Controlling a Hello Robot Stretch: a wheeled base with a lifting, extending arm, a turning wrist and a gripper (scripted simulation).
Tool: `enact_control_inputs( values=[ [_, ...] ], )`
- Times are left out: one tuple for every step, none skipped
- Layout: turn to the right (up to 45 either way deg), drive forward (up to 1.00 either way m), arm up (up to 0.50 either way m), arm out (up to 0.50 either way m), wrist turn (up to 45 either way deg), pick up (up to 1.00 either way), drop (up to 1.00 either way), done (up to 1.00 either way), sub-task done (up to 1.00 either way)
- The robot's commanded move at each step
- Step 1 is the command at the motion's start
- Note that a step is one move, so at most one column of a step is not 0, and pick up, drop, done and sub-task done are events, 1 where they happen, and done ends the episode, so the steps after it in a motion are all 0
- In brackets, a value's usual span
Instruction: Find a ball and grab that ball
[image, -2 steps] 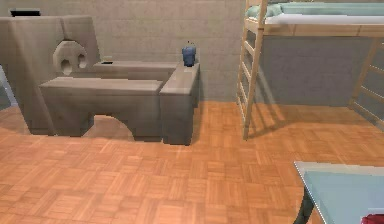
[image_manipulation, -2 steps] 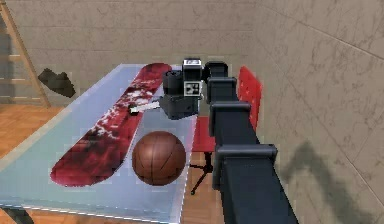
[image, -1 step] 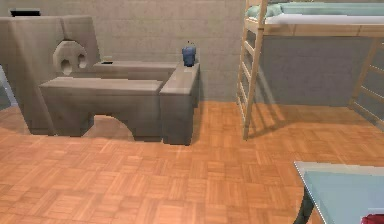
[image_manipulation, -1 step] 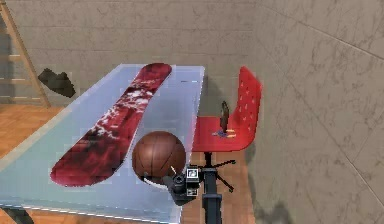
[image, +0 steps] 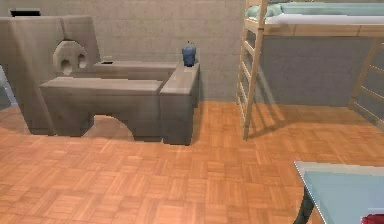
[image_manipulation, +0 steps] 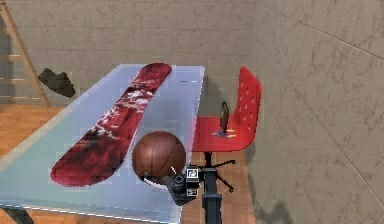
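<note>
**Ball at the gripper's tip, on the table's near edge**

The brown-orange, smooth round ball (image_manipulation: 158, 157) rests on the near end of a pale blue glass-topped table (image_manipulation: 185, 100). It sits just beside the lower end of a long red patterned snowboard (image_manipulation: 115, 125) that runs away up the tabletop. Being round, the ball has no long axis to line up with, so the move turns on direction alone. In the arm side view it sits up and to the left of the dark gripper (image_manipulation: 180, 188), right at its far end. The gripper's body overlaps the ball's lower right edge in the picture, and we cannot say whether it touches it or is only in front of it.

Since the ball lies on the table at the fingers, we cannot tell whether the gripper holds anything, nor how the fingers are set. The dark square arm (image_manipulation: 212, 205) rises from the bottom edge just to the right. A red moulded plastic chair (image_manipulation: 238, 112) stands past the table's right side, clear of the reach.
</note>
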Motion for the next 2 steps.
enact_control_inputs(
  values=[
    [0.0,0.00,0.10,0.00,0.0,0.00,0.00,0.00,0.00],
    [0.0,0.00,0.00,0.00,0.0,0.00,0.00,1.00,0.00]
  ],
)
